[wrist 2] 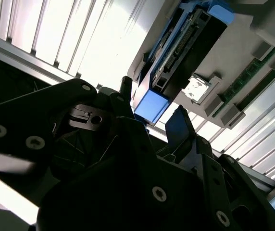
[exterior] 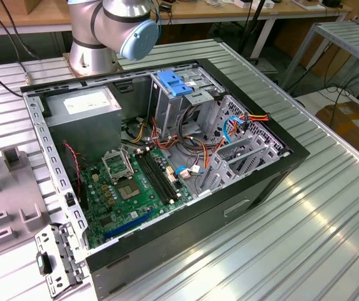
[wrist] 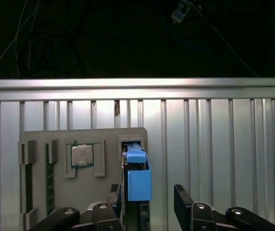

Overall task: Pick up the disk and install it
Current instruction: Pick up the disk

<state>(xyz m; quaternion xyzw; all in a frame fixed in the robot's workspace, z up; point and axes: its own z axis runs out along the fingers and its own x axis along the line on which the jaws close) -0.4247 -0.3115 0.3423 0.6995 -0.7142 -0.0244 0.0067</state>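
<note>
The gripper hangs low over a grey tray that lies on the slatted metal table. Its jaws are partly open, one dark finger on each side of the disk. The disk stands on its edge in a slot at one end of the tray, with its light-blue frame end up towards the gripper. In the first wrist view one finger sits just beside the blue frame, while there is a clear gap to the other. I can't say for sure that either finger touches it, and nothing is clamped.

From the second wrist view the same thing shows from lower down. The blue tab sits between the two fingertips, and the dark body of the disk runs away along the tray.

Next to the disk a square silver chip sits in its own recess. Further along, green memory sticks lie in narrow slots.

In the exterior view the arm rises from its base behind an open computer case on the table. Inside the case are a green board, loose coloured cables and a metal drive cage. A broad blue latch sits on top of that cage.
</note>
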